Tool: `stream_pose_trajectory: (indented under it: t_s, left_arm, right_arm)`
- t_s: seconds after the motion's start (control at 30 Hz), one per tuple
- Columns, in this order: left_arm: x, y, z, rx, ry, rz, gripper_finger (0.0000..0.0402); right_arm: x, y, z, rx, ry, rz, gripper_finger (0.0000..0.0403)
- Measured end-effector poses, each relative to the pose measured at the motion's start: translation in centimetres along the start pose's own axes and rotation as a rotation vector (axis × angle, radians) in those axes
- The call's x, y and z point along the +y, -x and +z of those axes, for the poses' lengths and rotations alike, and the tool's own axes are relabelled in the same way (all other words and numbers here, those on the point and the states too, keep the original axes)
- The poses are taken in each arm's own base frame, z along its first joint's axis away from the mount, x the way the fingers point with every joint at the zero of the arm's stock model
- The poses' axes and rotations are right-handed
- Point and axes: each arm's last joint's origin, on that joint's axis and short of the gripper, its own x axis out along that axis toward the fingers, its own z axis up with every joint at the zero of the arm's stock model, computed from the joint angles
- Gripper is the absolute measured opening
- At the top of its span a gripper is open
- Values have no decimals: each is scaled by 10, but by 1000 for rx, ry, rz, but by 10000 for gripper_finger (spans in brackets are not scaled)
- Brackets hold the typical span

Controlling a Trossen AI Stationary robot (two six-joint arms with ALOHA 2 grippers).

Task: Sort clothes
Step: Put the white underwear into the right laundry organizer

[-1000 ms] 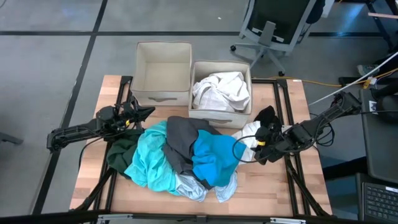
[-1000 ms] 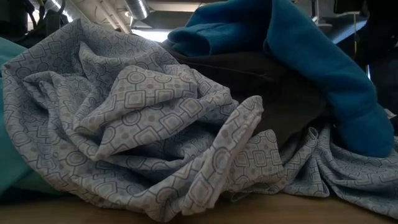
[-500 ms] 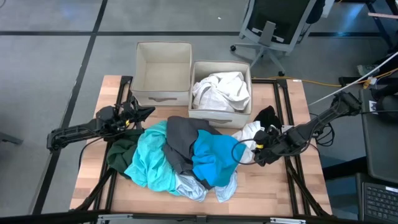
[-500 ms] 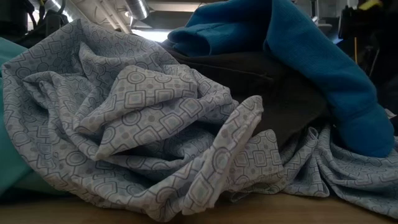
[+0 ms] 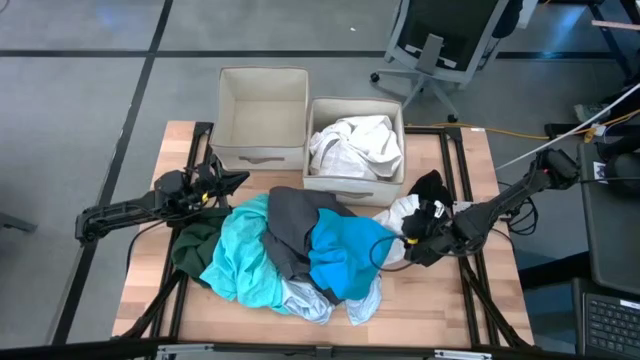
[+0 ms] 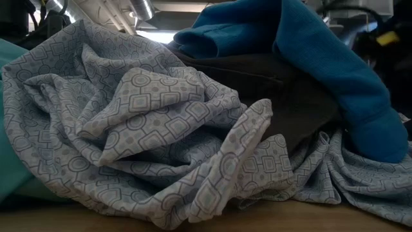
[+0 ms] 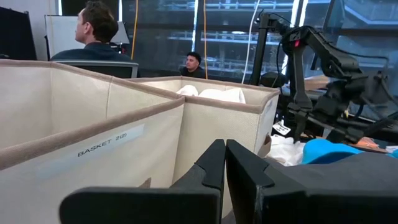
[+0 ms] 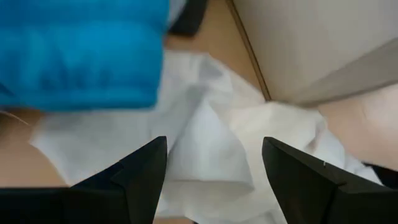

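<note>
Hovering right gripper point(image 5: 408, 240), jaws wide and empty, over crumpled white fabric garment point(image 8: 205, 149); needing deeper central bite, avoiding bright blue garment point(image 5: 345, 255) beside it.

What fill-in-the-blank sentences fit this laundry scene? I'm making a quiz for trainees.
1. The right gripper hovers open over a ___ garment.
2. The left gripper is ___.
3. The left box holds ___.
4. White clothes lie in the ___ box.

Missing: white; shut; nothing; right

Right gripper point(image 5: 409, 238) hangs spread over white cloth point(image 8: 205, 143); blue garment point(image 8: 81, 53) crowds one side, box wall point(image 8: 323, 43) the other.
</note>
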Motion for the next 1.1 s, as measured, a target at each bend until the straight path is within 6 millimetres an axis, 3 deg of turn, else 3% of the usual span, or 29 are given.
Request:
stream_pose_trajectory:
  t_s: [0.53,0.67,0.97,1.1]
  left_arm:
    - [0,0,0,0,-2,0,6]
    - [0,0,0,1,-2,0,6]
    - [0,0,0,1,-2,0,6]
    - [0,0,0,0,-2,0,6]
  right_arm:
    - [14,-43,-27,82,69,-73,251]
    - [16,-45,-27,79,62,-62,197]
    - [15,-45,-28,94,71,-61,29]
    - [16,-43,-25,118,81,-61,14]
